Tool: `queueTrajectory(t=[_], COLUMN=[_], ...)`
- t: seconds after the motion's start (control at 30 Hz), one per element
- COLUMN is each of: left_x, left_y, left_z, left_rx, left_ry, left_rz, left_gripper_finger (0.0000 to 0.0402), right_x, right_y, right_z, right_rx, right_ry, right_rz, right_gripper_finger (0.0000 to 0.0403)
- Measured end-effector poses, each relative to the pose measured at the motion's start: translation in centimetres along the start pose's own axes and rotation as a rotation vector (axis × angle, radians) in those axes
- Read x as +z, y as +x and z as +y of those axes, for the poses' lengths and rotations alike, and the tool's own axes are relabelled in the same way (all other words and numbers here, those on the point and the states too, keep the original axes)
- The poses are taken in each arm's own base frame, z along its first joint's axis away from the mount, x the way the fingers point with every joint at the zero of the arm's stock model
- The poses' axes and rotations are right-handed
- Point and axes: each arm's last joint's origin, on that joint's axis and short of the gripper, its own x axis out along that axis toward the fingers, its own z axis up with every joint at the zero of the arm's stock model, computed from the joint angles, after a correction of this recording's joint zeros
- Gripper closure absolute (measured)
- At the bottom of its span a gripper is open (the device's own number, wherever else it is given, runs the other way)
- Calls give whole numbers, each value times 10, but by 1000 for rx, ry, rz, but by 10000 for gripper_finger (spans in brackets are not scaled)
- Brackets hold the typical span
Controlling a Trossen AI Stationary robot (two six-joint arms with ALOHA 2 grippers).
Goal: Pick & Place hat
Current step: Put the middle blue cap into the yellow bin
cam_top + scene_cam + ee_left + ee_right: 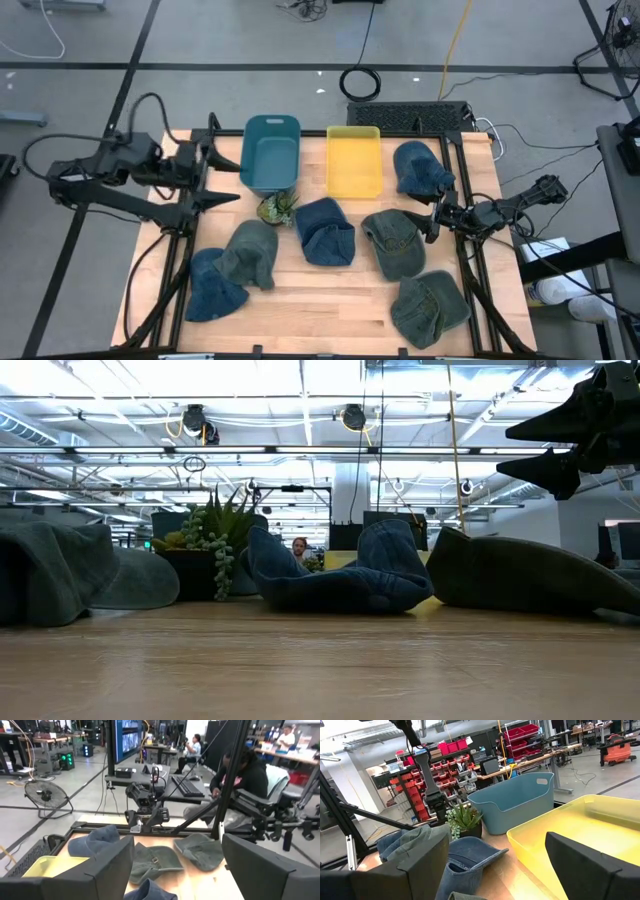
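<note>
1. Your table (330, 290) holds six hats; the overhead crops its 6 o'clock edge.
2. Blue hat (326, 232) lies at centre, beside the plant (276, 207).
3. Left gripper (222, 180), 9 o'clock: wide, empty.
4. Right gripper (430, 222), 3 o'clock: wide, empty.

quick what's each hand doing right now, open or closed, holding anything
Left hand: open, holding nothing, by the table's left edge.
Right hand: open, holding nothing, beside a green hat.
</note>
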Motion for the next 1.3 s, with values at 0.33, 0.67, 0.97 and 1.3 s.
queueTrajectory(t=[0.33,0.67,0.97,1.3], left_x=[22,40,50,49], left_y=[41,83,122,159], left_z=[4,13,22,33], left_rx=[38,79,91,102], left_ry=[81,111,169,280], left_rz=[117,253,339,461], left_gripper_finger=[81,87,74,77], right_x=[0,0,0,0], right_y=[0,0,0,0], right_z=[0,0,0,0], right_rx=[0,0,0,0], right_ry=[0,0,0,-1], right_rz=[0,0,0,0], right_gripper_finger=[83,83,83,83])
